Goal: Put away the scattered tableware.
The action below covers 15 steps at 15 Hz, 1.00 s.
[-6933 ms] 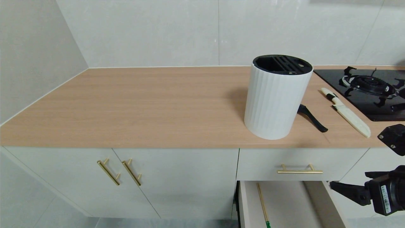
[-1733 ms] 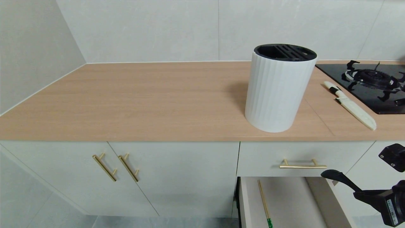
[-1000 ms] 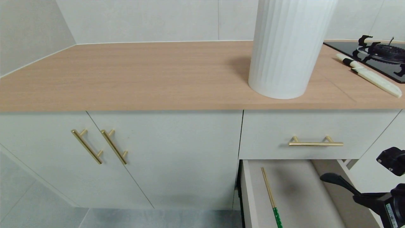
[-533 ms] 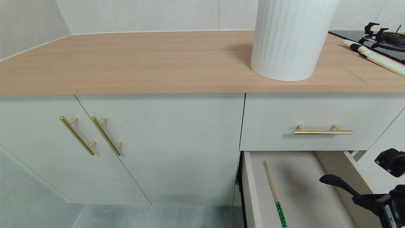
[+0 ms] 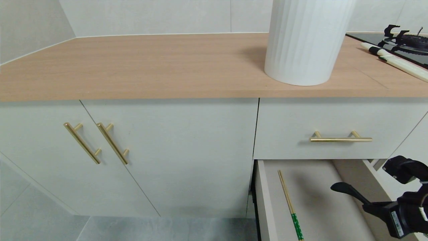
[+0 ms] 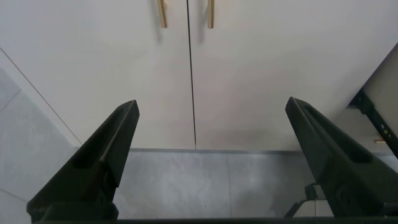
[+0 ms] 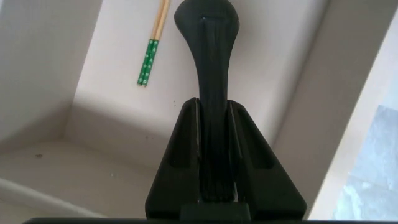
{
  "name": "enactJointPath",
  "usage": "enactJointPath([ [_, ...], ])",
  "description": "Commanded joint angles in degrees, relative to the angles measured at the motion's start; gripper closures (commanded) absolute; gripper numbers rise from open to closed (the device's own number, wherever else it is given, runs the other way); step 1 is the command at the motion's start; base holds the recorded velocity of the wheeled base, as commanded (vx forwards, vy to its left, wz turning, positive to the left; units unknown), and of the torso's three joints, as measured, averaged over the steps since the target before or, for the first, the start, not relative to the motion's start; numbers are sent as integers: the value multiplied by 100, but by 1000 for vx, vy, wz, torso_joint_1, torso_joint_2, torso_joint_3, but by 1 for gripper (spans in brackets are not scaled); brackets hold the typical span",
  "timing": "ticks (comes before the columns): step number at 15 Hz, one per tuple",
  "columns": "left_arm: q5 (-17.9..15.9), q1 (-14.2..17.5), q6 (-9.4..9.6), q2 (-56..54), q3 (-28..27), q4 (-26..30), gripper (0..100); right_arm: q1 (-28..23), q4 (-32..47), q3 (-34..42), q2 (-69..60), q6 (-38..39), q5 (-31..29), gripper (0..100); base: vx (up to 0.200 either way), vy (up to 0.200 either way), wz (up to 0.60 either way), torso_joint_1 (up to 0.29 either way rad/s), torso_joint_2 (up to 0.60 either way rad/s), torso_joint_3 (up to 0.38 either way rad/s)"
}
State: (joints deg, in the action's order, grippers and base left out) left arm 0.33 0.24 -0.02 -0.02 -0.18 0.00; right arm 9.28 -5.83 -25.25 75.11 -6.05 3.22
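My right gripper (image 5: 370, 208) is shut on a black-handled utensil (image 5: 347, 192), whose spoon-shaped head sticks out over the open lower drawer (image 5: 264, 204). In the right wrist view the utensil's rounded head runs out from between the gripper's (image 7: 212, 146) fingers, above the drawer floor. A pair of wooden chopsticks with green ends (image 5: 289, 207) lies in the drawer, also seen as chopsticks (image 7: 153, 46). A white knife (image 5: 398, 62) lies on the counter beside the stove. My left gripper (image 6: 208, 155) is open, low in front of the cabinet doors.
A tall white ribbed knife holder (image 5: 304, 40) stands on the wooden counter (image 5: 150, 67). A black gas stove (image 5: 406, 42) is at the far right. Above the open drawer a shut drawer carries a gold handle (image 5: 341, 139). Two cabinet doors with gold handles (image 5: 97, 144) are on the left.
The camera has dropped lower. The black-handled utensil, earlier on the counter behind the holder, is now in my right gripper, which has shifted slightly left over the drawer.
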Motion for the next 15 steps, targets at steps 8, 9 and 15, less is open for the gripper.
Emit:
enactJointPath([
  [8, 2, 2, -6, 2, 1, 0, 0, 707, -2792, 292, 3247, 1791, -1333, 100, 0, 0, 0, 0, 0, 0],
  [9, 2, 2, 2, 2, 1, 0, 0, 707, -2959, 345, 3370, 1782, -1377, 100, 0, 0, 0, 0, 0, 0],
  [15, 2, 2, -6, 2, 1, 0, 0, 707, -4550, 661, 4319, 1800, -1684, 100, 0, 0, 0, 0, 0, 0],
])
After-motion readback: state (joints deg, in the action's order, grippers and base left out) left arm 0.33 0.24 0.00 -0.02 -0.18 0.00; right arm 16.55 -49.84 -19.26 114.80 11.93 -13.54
